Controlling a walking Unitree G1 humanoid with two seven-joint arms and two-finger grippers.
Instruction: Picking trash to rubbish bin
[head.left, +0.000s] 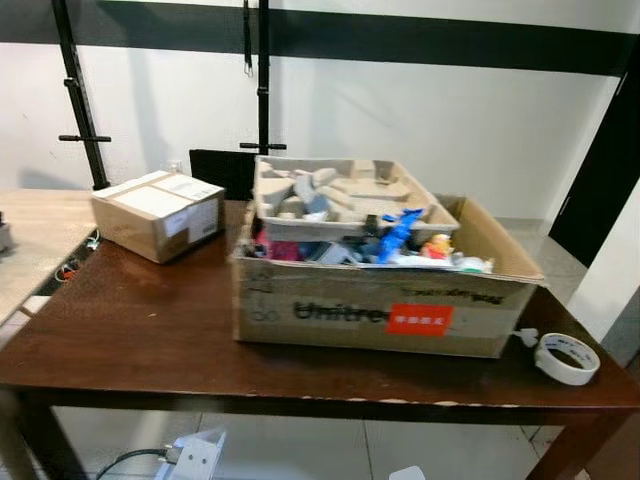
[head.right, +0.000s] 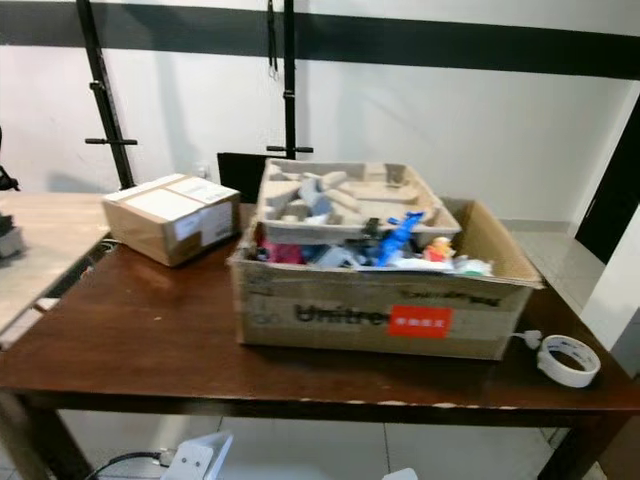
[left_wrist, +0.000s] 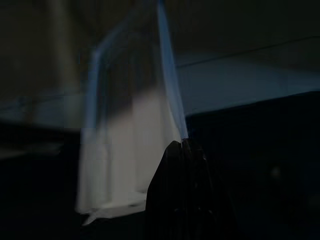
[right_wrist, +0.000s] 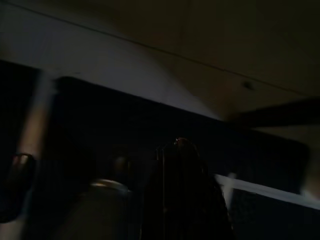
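A cardboard box (head.left: 380, 318) heaped with trash (head.left: 400, 240) sits on the dark worktop (head.left: 130, 330); a tape roll (head.left: 566, 358) lies beside it; left end effector (left_wrist: 182, 150) and right end effector (right_wrist: 180, 150) hang in shadow, fingers pressed together, the left holding a thin, pale plastic piece, the right empty.

A large open carton (head.left: 385, 312) sits on the counter (head.left: 130, 335), middle to right, close to the front edge. In it lies a heap of trash (head.left: 400, 243), with a moulded pulp tray (head.left: 345, 198) on top toward the back. A small closed box (head.left: 158, 213) stands at the back-left — well apart. A tape roll (head.left: 566, 358) lies by the front-right corner, just beside the carton.
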